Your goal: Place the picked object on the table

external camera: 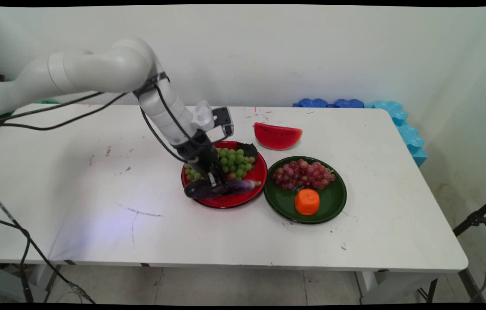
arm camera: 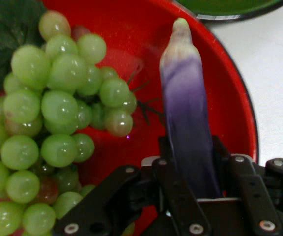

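Between the fingers of the black gripper (external camera: 218, 185) a purple eggplant (arm camera: 186, 123) is seen, fading to pale lilac and greenish white at its far tip, over a glossy red plate (external camera: 256, 175) rimmed in black. Beside it, pale green grapes (arm camera: 58, 123) are seen with a dark green leaf (arm camera: 4, 29). Further off are a dark green plate (external camera: 333, 202), reddish-purple grapes (external camera: 303, 174), an orange fruit (external camera: 307, 201) and a red watermelon slice (external camera: 277, 136) with a green rind.

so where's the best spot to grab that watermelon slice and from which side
Probably from straight above, across the middle of the watermelon slice, with one finger on each flat cut face. It appears to stand on its curved rind with the straight edge up, so the faces are the parallel surfaces. It sits alone on the table behind the red plate and green plate, leaving room around it.
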You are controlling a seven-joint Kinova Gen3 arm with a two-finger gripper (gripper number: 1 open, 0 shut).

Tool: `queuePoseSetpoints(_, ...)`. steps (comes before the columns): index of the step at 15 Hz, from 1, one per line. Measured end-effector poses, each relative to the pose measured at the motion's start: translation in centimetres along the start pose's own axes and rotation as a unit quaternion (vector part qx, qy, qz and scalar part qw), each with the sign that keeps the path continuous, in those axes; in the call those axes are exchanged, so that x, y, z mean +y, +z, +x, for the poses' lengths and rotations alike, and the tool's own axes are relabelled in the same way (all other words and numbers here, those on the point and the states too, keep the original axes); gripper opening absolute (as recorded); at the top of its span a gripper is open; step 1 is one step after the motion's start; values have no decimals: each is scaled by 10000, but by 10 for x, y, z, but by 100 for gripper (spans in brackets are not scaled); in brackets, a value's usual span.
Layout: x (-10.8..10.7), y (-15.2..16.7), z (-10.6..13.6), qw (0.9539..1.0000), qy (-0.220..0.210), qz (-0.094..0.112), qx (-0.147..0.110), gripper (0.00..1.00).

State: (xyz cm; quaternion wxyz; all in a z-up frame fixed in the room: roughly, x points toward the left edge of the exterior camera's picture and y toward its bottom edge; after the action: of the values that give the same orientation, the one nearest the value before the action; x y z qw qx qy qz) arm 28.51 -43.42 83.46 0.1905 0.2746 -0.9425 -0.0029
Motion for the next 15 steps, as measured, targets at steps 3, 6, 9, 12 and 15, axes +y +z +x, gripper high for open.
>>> queuePoseSetpoints(3, 3, -24, 4, 9999, 73, 20, 125, 0)
queuePoseSetpoints(6, 15, -62, 13, 9993, 190, 21, 332, 0)
queuePoseSetpoints(9, 37, -94, 21, 9979, 327, -66, 561, 0)
queuePoseSetpoints(12, 59, -109, 25, 9957, 516, -173, 744, 0)
queuePoseSetpoints(15, 79, -107, 22, 9938, 689, -277, 833, 0)
